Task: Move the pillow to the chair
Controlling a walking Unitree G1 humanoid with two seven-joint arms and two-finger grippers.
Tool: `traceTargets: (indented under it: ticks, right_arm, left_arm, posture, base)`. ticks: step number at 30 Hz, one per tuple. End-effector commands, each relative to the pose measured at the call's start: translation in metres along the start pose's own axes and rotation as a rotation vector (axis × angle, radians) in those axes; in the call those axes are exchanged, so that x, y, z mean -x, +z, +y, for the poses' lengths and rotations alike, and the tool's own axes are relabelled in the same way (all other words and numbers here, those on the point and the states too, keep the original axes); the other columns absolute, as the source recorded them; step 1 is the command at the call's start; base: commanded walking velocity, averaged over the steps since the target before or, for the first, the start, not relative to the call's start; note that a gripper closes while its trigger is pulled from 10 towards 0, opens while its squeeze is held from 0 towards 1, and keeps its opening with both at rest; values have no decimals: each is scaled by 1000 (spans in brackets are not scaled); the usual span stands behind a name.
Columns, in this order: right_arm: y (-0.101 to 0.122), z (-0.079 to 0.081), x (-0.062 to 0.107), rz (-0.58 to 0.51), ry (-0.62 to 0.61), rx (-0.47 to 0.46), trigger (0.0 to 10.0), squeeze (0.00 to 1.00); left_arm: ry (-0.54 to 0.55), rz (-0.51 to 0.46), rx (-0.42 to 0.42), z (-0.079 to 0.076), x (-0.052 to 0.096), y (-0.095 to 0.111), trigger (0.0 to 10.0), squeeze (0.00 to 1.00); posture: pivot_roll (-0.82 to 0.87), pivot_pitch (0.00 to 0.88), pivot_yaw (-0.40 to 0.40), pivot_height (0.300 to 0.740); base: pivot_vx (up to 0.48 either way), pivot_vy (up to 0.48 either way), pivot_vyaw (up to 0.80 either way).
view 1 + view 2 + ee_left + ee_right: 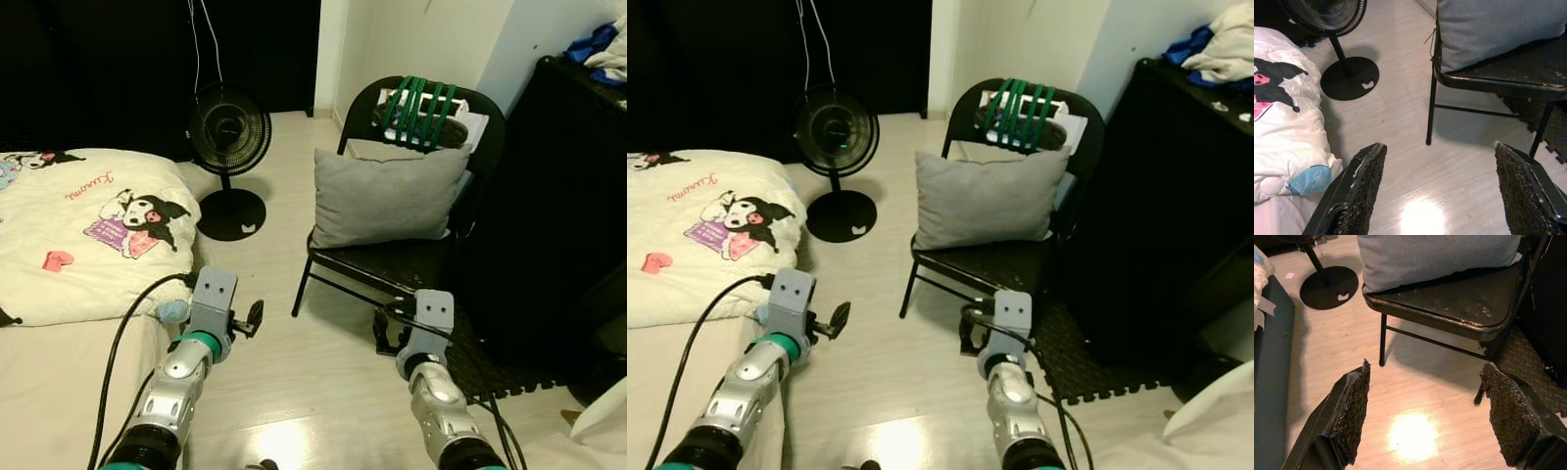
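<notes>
A grey pillow (pixel 387 196) stands upright on the seat of a black folding chair (pixel 377 266), leaning against its backrest. In the wrist views the pillow (pixel 1498 29) (pixel 1435 254) rests at the rear of the worn seat (pixel 1459 298). Both grippers hang low over the pale wood floor in front of the chair, apart from it. My left gripper (pixel 251 319) (pixel 1437 161) is open and holds nothing. My right gripper (pixel 384 331) (pixel 1426 382) is also open and holds nothing, just short of the chair's front edge.
A black pedestal fan (pixel 230 127) stands on the floor to the chair's left. A bed with a cartoon quilt (pixel 88 225) fills the left side. A black cabinet (pixel 568 196) with clothes on top flanks the chair's right. Green straps (pixel 421 98) hang on the backrest; a foam mat (pixel 490 362) lies below.
</notes>
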State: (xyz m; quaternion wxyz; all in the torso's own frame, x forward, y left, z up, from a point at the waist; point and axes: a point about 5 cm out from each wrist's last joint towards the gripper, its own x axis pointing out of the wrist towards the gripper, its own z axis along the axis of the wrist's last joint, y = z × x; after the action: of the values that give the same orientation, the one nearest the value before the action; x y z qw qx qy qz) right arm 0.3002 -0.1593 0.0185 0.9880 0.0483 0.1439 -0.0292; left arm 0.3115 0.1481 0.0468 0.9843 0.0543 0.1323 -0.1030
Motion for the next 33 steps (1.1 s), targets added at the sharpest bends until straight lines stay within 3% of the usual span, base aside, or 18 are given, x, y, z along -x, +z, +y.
traceTargets:
  ticks: [1,17,21,25,33]
  right_arm:
    - [-7,-2,3,28,-8,-1,10000,0]
    - [-7,2,2,43,19,4,10000,0]
    - [-6,3,1,41,24,4,10000,0]
    - [-6,4,1,41,25,4,10000,0]
    - [-6,3,1,42,20,0,10000,0]
  left_arm:
    - [-9,45,-6,-3,1,-7,10000,0]
    - [17,64,72,-2,1,-9,10000,0]
    - [13,64,65,-2,2,-9,10000,0]
    - [7,65,68,-3,2,-8,10000,0]
    - [33,86,68,-2,-1,-8,10000,0]
  posture:
    - [51,24,60,740]
    - [57,38,28,740]
    - [59,36,25,740]
    - [60,33,27,740]
    - [59,28,31,740]
  base:
    - [0,-480,0]
    - [0,-30,0]
    - [0,0,0]
    - [0,-480,0]
    - [0,0,0]
